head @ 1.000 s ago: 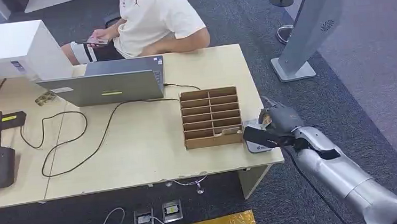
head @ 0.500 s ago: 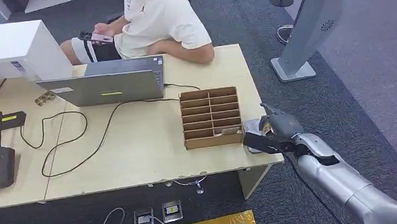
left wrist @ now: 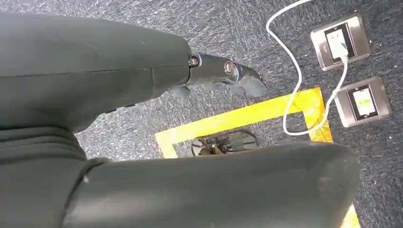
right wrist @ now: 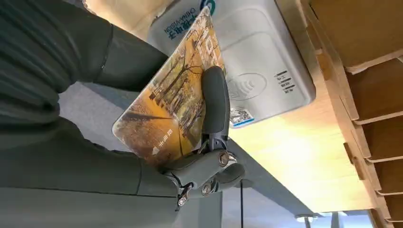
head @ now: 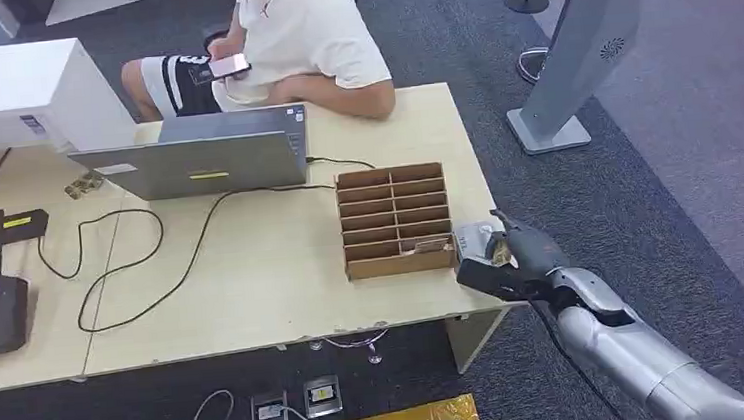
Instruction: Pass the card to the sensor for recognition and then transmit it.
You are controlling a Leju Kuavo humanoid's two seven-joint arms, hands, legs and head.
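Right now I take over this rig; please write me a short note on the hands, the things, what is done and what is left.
Right hand: holds the card between thumb and a finger, close over the white sensor at the table's right corner, beside the cardboard sorting box.
Left hand: hangs over the floor, holds nothing.
Done: card picked up and brought to the sensor.
Left: whether it has read cannot be told; then pass the card on. A person sits behind the table.

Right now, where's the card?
In the right hand, held over the white card reader at the table's right front corner, beside the wooden slotted box; the card shows best in the right wrist view.
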